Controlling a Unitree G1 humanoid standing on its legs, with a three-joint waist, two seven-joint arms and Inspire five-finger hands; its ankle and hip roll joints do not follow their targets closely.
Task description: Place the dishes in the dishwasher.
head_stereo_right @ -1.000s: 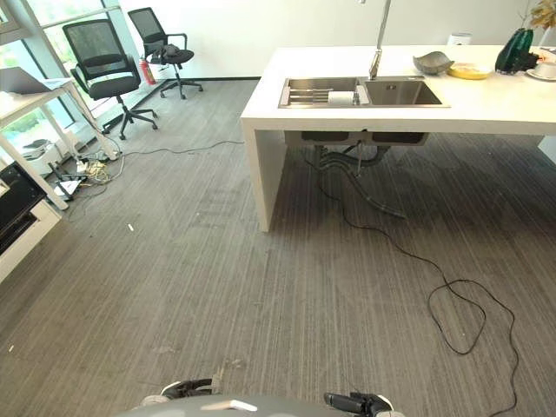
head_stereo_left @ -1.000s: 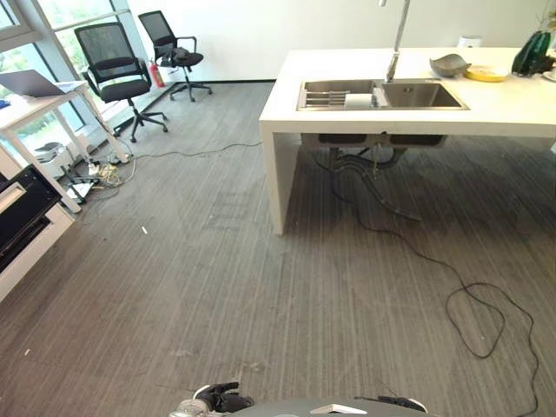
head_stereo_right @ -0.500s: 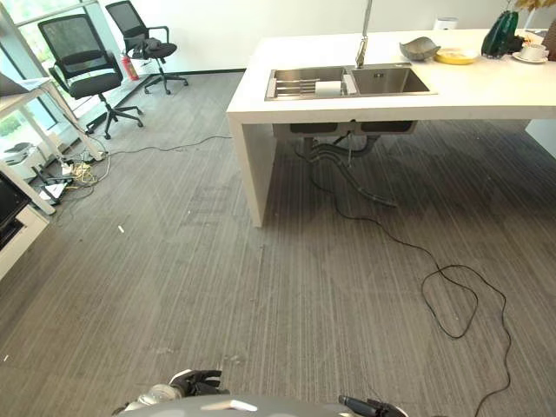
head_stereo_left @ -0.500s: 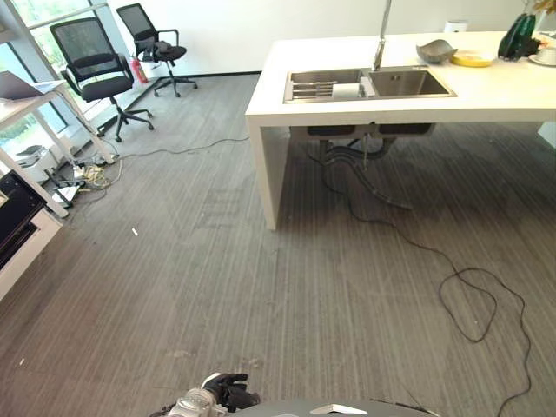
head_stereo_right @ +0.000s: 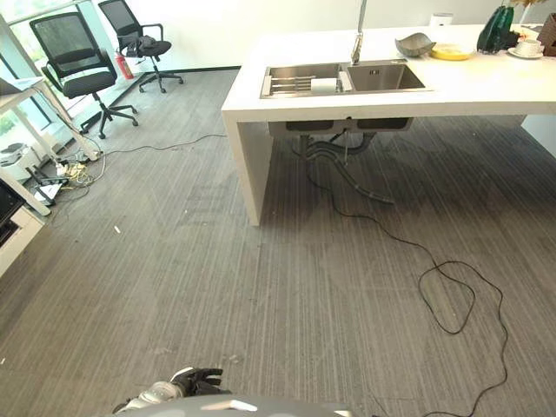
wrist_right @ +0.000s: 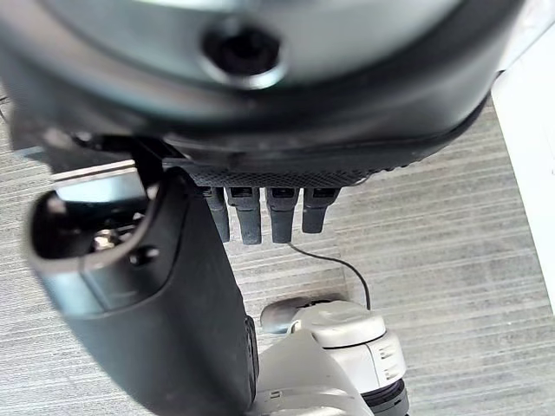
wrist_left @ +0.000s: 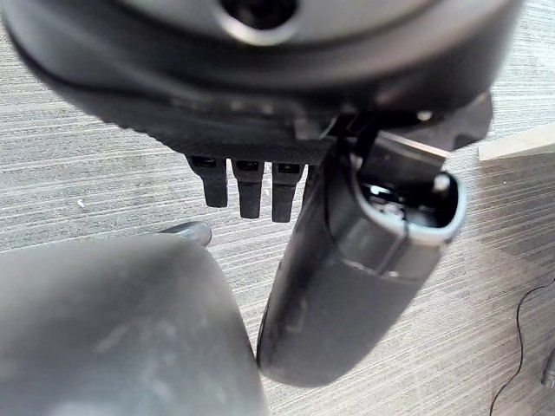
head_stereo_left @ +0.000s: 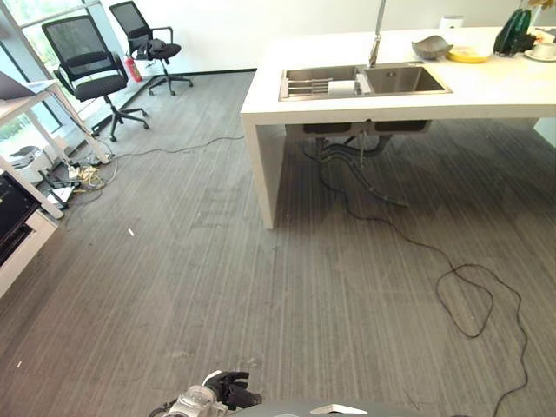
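Observation:
On the far right of the white counter (head_stereo_left: 261, 102) sit a grey bowl (head_stereo_left: 432, 46), a yellow plate (head_stereo_left: 470, 56) and a white cup on a saucer (head_stereo_left: 545, 52). A steel sink (head_stereo_left: 365, 82) with a tall tap is set into the counter. At the left edge a black-fronted appliance (head_stereo_left: 12, 219) sits in a white cabinet. My left hand (head_stereo_left: 228, 389) hangs low at the bottom edge, far from the counter. Its own wrist view shows the left hand (wrist_left: 247, 182) open and empty, fingers straight. My right hand (wrist_right: 269, 212) is open and empty too.
Two black office chairs (head_stereo_left: 82, 65) (head_stereo_left: 148, 35) stand at the back left near a white desk (head_stereo_left: 26, 95) and a tangle of cables (head_stereo_left: 87, 174). Pipes (head_stereo_left: 347, 156) hang under the sink. A dark green vase (head_stereo_left: 511, 33) stands by the dishes. Wide grey carpet lies between me and the counter.
The camera has moved, so the counter sits further left and the dishes show more fully. My right hand has moved out past the bottom edge of the eye views.

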